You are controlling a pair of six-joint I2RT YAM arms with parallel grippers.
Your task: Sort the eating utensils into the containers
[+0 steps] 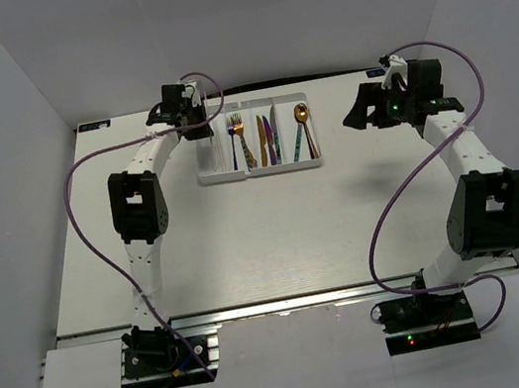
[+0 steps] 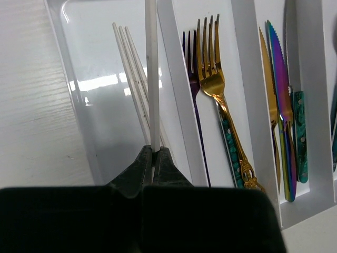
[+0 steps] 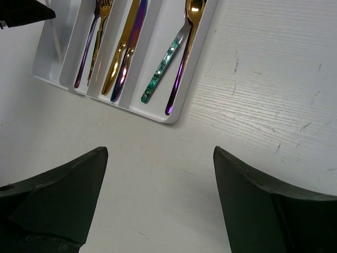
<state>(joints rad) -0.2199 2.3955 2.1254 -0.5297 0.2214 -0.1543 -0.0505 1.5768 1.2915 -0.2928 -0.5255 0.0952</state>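
Judging the eating utensils by their look, we think they are stiff, slim metal pieces, rather light, with a polished and therefore slippery surface. They do not seem fragile, though the coloured coating may scratch. We would take one across the handle, near its middle where it balances. The fingers must go down on both sides of it, because the compartment walls leave little room.

Every utensil that we see lies inside the white tray, at 12 o'clock on the table in the top view. The gold fork and the purple fork share the second compartment from the left. The gold knife and the iridescent knife share the third, and the gold spoon and the teal-handled spoon the fourth.

The left gripper hangs over the first compartment, at the 9 o'clock end of the tray. Its fingers are pressed together on a thin white stick; what this stick is we cannot tell. The forks lie at 3 o'clock from it, behind one divider.

The right gripper is wide open and empty, over the table at 3 o'clock from the tray and apart from it. In its own view the spoons lie near 12 o'clock.
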